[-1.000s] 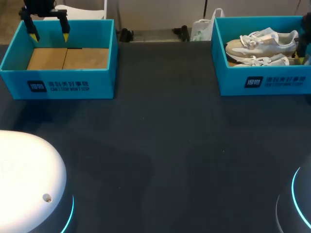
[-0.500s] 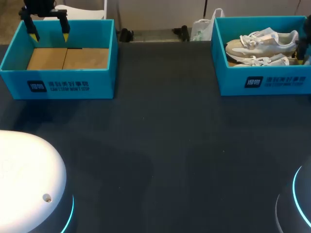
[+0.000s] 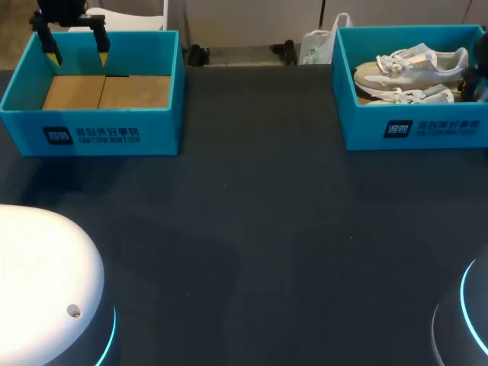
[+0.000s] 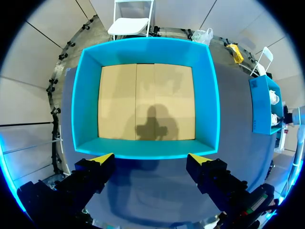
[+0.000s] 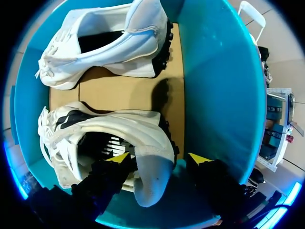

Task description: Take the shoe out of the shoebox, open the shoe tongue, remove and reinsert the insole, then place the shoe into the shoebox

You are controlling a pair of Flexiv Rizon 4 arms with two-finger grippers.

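Shoeboxes number two, both teal and lidless, at the table's far corners and well apart. The left box (image 3: 99, 133) holds nothing but its cardboard floor (image 3: 107, 91). The right box (image 3: 415, 130) holds two pale shoes lying side by side, toes toward the table's middle and heels toward the outer wall. A strip of cardboard shows between them.

Grippers also number two. The left gripper (image 3: 74, 47) hangs over the left box's near side, fingers spread wide with nothing between them. In its wrist view the whole box floor lies ahead of the fingers.

The right gripper (image 5: 159, 158) is down inside the right box at the heel of the near shoe (image 5: 109, 133). Its fingers are spread and straddle the heel tab. One yellow tip sits at the shoe's opening, just beside the collar. The other stands apart from the heel, in the gap between it and the box wall. The far shoe (image 5: 109, 45) lies clear of the fingers, close to the far wall.

Between the boxes the dark table (image 3: 259, 229) runs bare to the near edge. A white rounded housing (image 3: 38, 282) with a blue-lit ring sits at the near left corner. The blue-lit edge of another (image 3: 465, 305) shows at the near right.
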